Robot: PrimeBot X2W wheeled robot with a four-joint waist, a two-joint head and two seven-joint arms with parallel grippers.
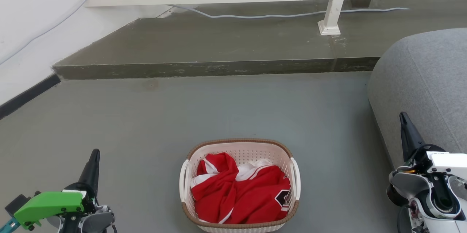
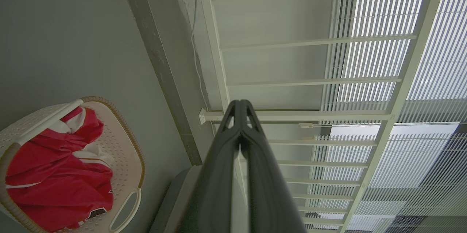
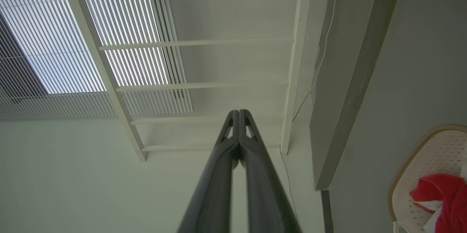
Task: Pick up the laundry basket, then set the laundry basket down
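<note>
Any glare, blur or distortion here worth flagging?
Head view: soft, even light, sharp; the laundry basket casts hardly any shadow. Left wrist view: blinds glare at right, the railing looks skewed, the left hand blurs toward the bottom edge. Right wrist view: blinds blown out upper left, right hand likewise soft near the lens.

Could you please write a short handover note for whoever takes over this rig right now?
Left hand: shut, empty, to the left of the laundry basket and apart from it.
Right hand: shut, empty, to the basket's right, beside the grey seat.
Basket: upright on the floor between the two hands, holding a red and white garment.
Done: no grasp yet.
Left: probably open both hands, take the white side handles, lift, then set it down.
</note>
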